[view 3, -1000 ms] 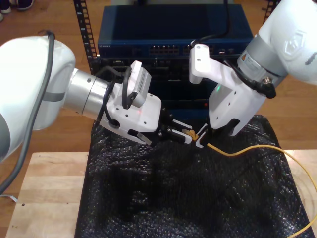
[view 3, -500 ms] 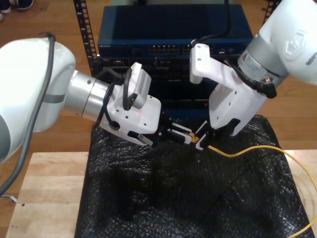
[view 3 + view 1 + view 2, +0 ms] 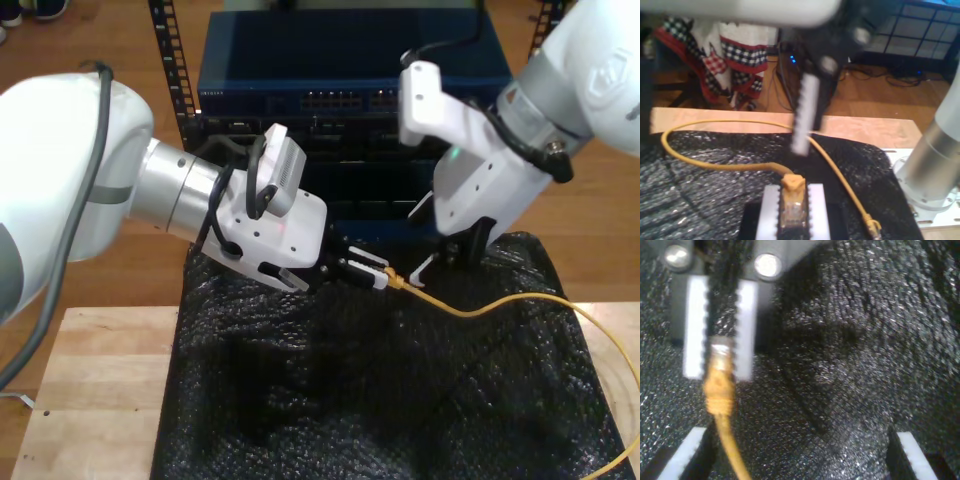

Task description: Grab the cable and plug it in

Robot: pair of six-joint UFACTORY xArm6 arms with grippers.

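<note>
Readable text: none in any view.
Blue rack-mounted network switch (image 3: 340,70): front markings too small/blurred to read.
White robot arm shell (image 3: 605,70): embossed hexagon-ish logo, no legible letters.

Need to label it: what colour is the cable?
Yellow-orange; the cable shows best in the exterior view.

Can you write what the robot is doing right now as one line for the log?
first gripper: shut on cable plug end | second gripper: open, raised above black mat | cable: not plugged in
</note>
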